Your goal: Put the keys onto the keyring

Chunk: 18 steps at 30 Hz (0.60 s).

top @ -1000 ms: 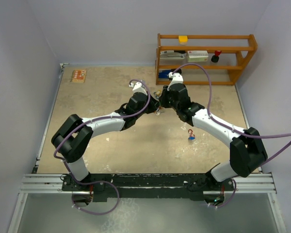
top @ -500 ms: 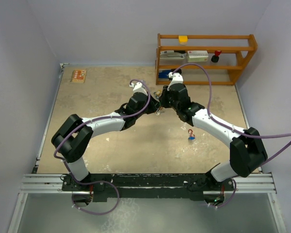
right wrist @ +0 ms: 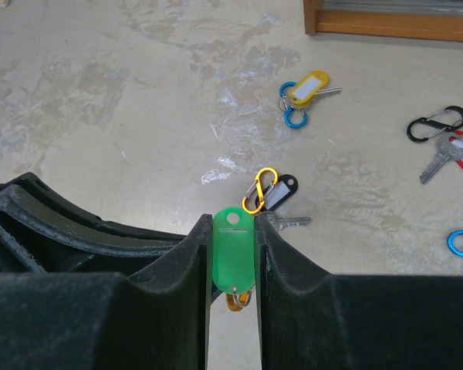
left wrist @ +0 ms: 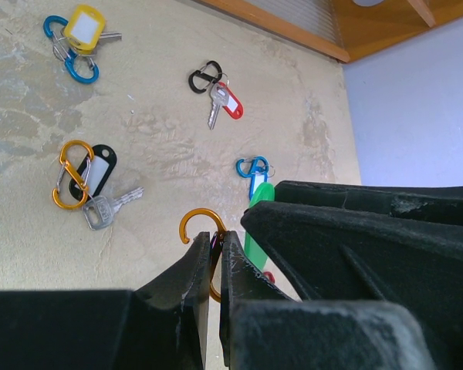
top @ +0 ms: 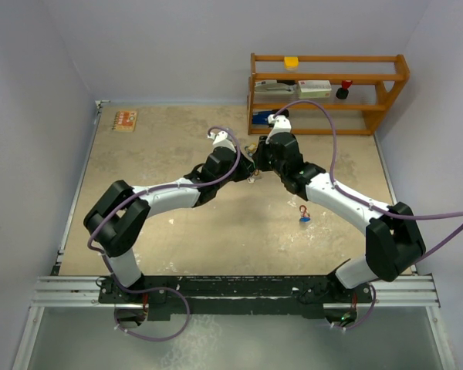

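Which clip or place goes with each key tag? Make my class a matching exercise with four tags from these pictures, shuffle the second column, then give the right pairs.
Tags
1. yellow tag
2. red tag
3. black tag
4. green tag

Where it is
A. lying beside the black clip
B. pinched in the right gripper
C. lying beside the blue clips
D. lying beside the loose orange clip

Pairs: 1-C, 2-A, 3-D, 4-B
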### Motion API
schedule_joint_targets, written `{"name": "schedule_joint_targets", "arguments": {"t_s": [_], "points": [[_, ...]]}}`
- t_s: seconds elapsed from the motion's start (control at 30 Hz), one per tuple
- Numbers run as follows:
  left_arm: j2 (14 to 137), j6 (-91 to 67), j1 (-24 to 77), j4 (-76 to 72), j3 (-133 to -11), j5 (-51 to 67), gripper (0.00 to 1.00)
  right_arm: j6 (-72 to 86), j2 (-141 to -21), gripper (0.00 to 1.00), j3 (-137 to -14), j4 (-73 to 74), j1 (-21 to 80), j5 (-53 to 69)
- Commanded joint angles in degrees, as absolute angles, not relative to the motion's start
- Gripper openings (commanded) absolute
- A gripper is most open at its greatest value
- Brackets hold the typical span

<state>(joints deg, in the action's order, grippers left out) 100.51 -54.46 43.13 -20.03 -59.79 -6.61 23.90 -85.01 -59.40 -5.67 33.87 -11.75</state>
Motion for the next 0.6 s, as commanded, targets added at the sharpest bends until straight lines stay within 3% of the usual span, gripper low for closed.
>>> {"name": "schedule_joint_targets", "arguments": {"t_s": [0.0,0.57], "points": [[100.51,-53.97,42.82,-21.74,-62.4,-6.52,0.0,22.85,-82.47,0.19,-58.76,-8.44,34.26,-10.79],[99.89,-53.7,41.49,-21.31,-62.34,-6.85,0.0,22.32,-81.6,0.19,-58.1,-8.53,34.28,-10.14]]}}
